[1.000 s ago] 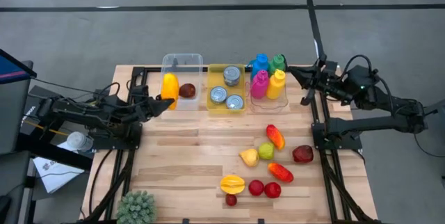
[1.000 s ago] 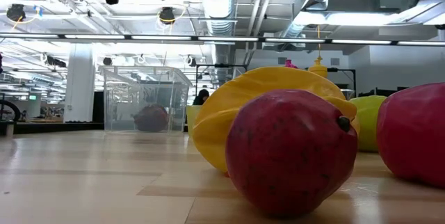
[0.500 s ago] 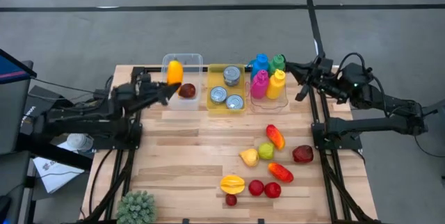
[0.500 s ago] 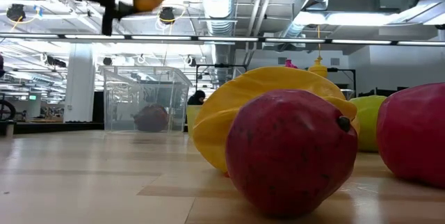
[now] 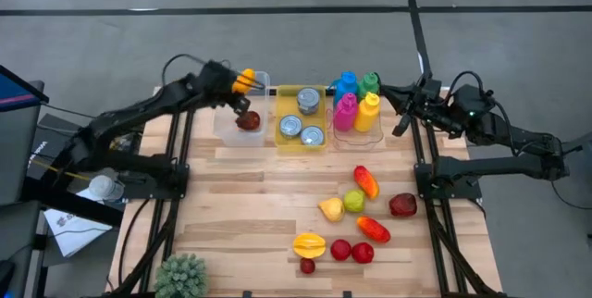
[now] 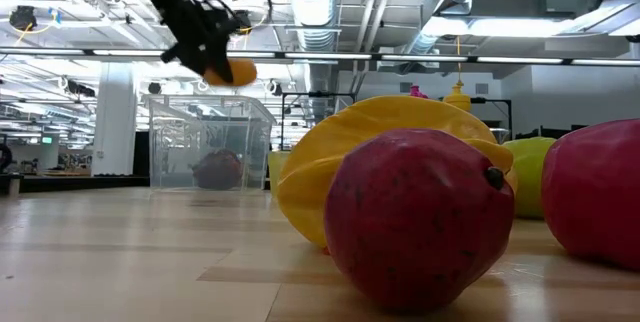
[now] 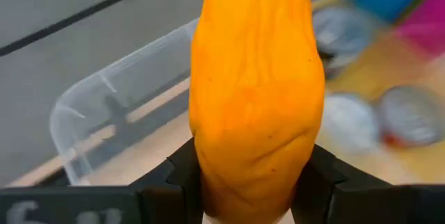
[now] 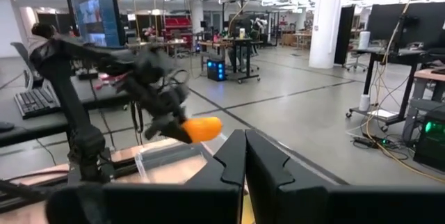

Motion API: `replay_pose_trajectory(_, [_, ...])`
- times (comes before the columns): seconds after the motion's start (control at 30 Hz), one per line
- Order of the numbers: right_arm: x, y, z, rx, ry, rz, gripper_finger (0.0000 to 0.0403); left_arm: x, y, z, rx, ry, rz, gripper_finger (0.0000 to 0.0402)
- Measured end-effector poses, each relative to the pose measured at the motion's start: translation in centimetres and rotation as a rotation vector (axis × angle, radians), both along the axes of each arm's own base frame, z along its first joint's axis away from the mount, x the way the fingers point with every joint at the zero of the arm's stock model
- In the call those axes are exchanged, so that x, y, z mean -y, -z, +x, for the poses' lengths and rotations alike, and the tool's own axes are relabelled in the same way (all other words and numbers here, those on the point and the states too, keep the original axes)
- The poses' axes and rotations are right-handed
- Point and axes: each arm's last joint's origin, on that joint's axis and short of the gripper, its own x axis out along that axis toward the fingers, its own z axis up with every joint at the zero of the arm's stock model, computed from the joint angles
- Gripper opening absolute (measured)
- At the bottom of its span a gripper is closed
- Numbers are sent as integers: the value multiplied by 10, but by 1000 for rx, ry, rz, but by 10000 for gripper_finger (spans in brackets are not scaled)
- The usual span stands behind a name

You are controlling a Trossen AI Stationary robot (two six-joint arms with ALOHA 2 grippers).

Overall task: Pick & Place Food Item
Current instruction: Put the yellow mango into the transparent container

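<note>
My left gripper [image 5: 238, 84] is shut on an elongated orange food item [image 5: 244, 80], which it carries in the air over the far part of the clear plastic bin [image 5: 225, 133]. The item also shows in the low view [image 6: 238, 70] and fills the left wrist view [image 7: 254, 92]. A dark red food item [image 5: 248, 120] lies on the bin's floor. My right gripper [image 5: 403, 105] hovers over the table's far edge, just right of the bottles, fingers shut on nothing [image 8: 245, 160]. My left gripper pinches the orange food item between its two fingers [image 7: 184, 175], which sit on opposite sides of its end [image 7: 254, 189]. The rest of the item sticks out past the fingertips. It is lifted clear, above the bin.
A yellow tray with cans [image 5: 286, 142] and a clear container of coloured bottles [image 5: 356, 104] stand to the right of the bin along the far edge. Several red, yellow and green food items [image 5: 354, 219] lie near the table's near right part. A green plant [image 5: 182, 275] sits at the near left corner.
My left arm has stretched out toward the table's far edge and a little to the right, carrying the orange item from over the bin's left side to above its far part. The gripper has stayed shut on the item.
</note>
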Motion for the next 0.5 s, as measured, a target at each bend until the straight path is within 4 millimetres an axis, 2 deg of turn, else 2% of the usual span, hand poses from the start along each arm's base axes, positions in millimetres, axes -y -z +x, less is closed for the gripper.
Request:
replay_pose_trajectory(0.13, [0,2,0,-19,0,15,3,-20,18,12,-157,5,-74,137])
replay_pose_trajectory(0.3, [0,4,0,-22,-1,31,3,-30,42,14,-322,-29,-127,137])
replay_pose_trajectory(0.5, [0,3,0,-19,-1,32,3,-38,56,19,-367,-45,-142,138])
